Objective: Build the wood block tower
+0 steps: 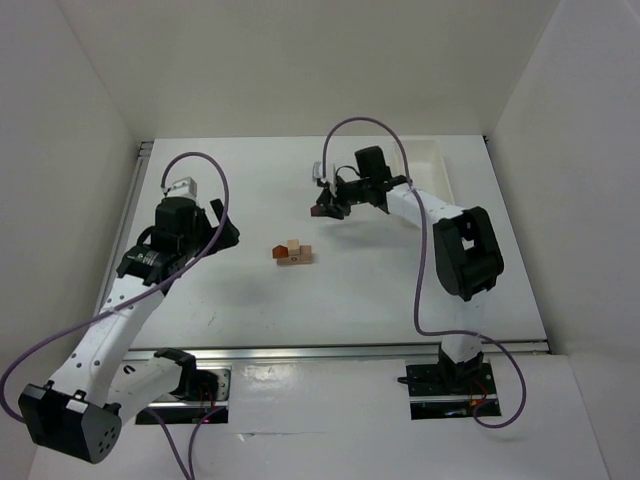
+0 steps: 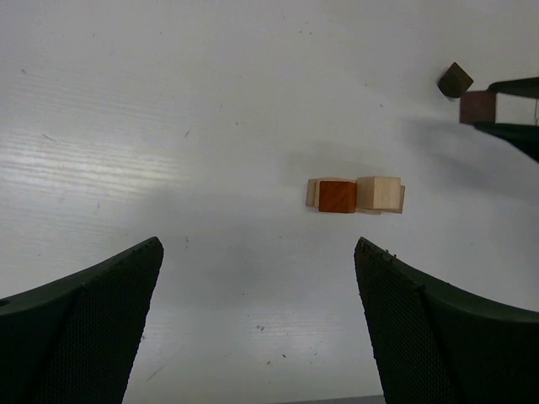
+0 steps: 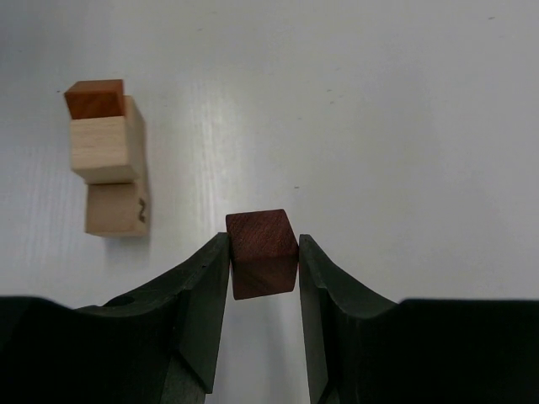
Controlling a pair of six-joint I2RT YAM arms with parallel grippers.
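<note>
The wood block tower (image 1: 292, 252) is a low cluster at the table's middle. In the right wrist view an orange-tan block (image 3: 94, 98) and a pale block (image 3: 103, 150) sit in a row with another pale block (image 3: 116, 209). My right gripper (image 3: 264, 244) is shut on a dark brown block (image 3: 263, 265), held behind and right of the cluster (image 1: 325, 208). A second, darker block (image 2: 455, 80) shows beside it in the left wrist view. My left gripper (image 2: 258, 248) is open and empty, left of the cluster (image 1: 222, 232).
A white tray (image 1: 437, 160) lies at the back right, behind the right arm. White walls close the table on the left, back and right. Both arm bases stand at the near edge.
</note>
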